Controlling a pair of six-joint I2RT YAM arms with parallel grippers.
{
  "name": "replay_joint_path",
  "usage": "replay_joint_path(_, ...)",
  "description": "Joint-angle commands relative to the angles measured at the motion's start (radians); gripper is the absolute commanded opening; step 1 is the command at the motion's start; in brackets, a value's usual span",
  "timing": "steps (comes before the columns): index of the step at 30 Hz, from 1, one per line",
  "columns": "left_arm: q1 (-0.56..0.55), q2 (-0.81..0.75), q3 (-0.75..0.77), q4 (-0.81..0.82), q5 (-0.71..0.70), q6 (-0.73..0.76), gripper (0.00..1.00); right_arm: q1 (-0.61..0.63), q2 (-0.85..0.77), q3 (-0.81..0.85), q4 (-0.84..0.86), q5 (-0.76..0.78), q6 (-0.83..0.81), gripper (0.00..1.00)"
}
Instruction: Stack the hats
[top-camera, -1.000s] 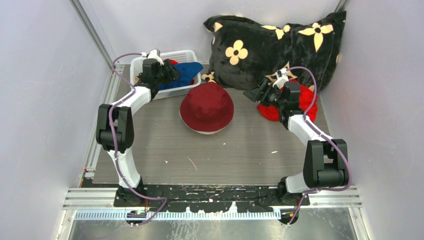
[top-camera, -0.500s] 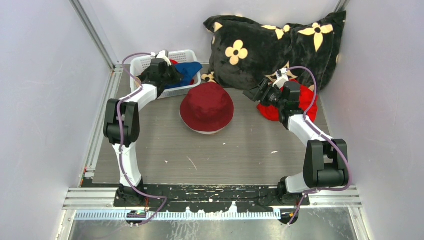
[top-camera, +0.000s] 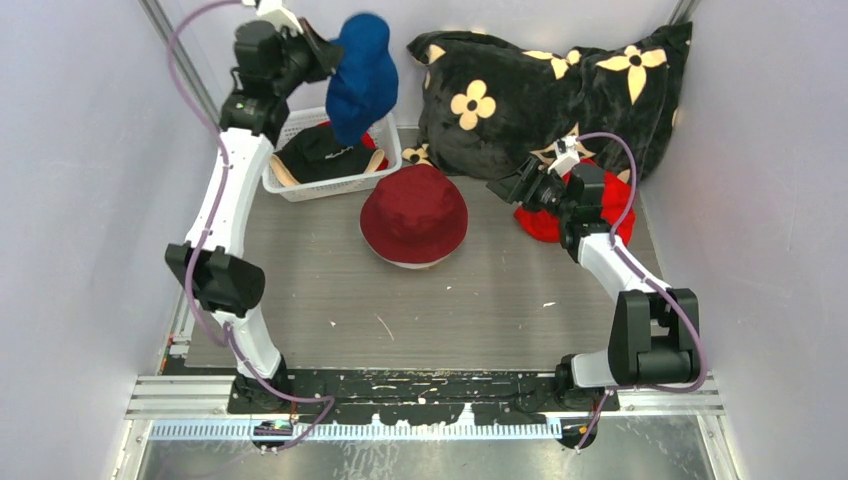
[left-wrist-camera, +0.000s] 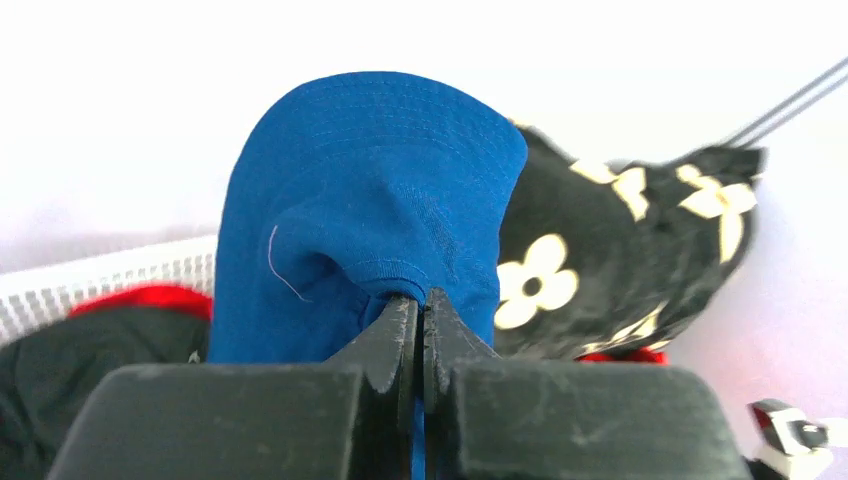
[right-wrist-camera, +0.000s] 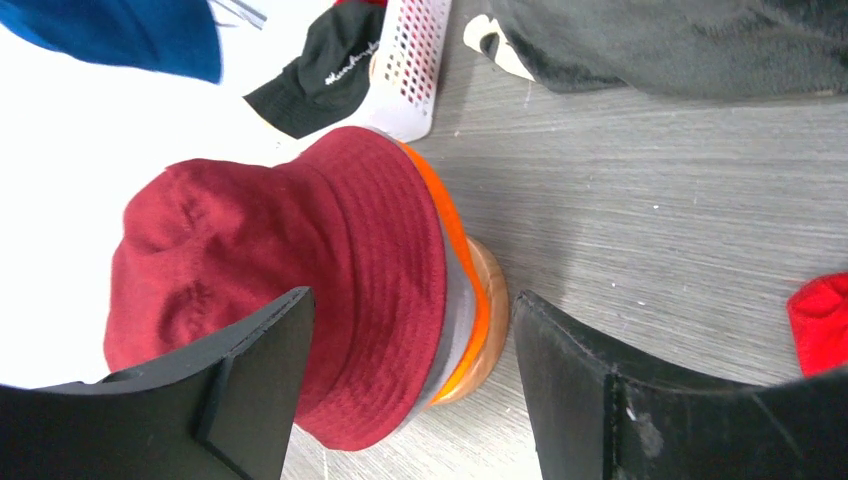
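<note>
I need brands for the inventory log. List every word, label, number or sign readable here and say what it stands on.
White script line on the black hat lying in the basket: too small and blurred to read.
No text shows on the blue hat or the dark red hat.
The cushion bears cream flower motifs only, no letters.
Nothing else is legible.
</note>
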Motion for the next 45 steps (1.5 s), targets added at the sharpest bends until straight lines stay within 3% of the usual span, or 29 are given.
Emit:
replay_joint_path(1, -0.006, -0.075, 0.195, -0.206, 0.067, 0.004, 0.00, 0.002, -0.100, -0.004, 0.056, -0.026, 0.010, 0.77)
replay_joint_path(6, -0.017, -0.132, 0.301, -0.310, 0.103, -0.028, 0.00, 0.002, -0.166, -0.016, 0.048, -0.032, 0.011, 0.77)
replay_joint_path(10, -0.025, -0.215, 0.277, -0.337, 0.147, -0.079, 0.00, 0.003, -0.219, -0.033, 0.037, -0.039, 0.011, 0.77)
replay_joint_path(16, -0.051, -0.349, 0.166, -0.383, 0.224, -0.136, 0.00, 0.002, -0.291, -0.055, 0.003, -0.045, -0.002, 0.77)
replay_joint_path(21, -0.064, -0.458, -0.007, -0.299, 0.298, -0.218, 0.00, 0.002, -0.350, -0.057, 0.004, -0.081, 0.006, 0.77)
replay_joint_path(25, -0.088, -0.471, -0.068, -0.276, 0.291, -0.246, 0.00, 0.005, -0.373, -0.060, 0.132, -0.176, 0.090, 0.78)
replay_joint_path(32, -0.150, -0.435, -0.104, -0.226, 0.241, -0.274, 0.00, 0.093, -0.311, 0.005, 0.286, -0.225, 0.181, 0.78)
replay_joint_path(38, -0.177, -0.382, -0.098, -0.193, 0.213, -0.283, 0.00, 0.238, -0.188, 0.080, 0.330, -0.171, 0.161, 0.78)
replay_joint_path(45, -0.188, -0.320, -0.064, -0.184, 0.220, -0.287, 0.00, 0.296, -0.032, 0.182, 0.384, -0.134, 0.152, 0.77)
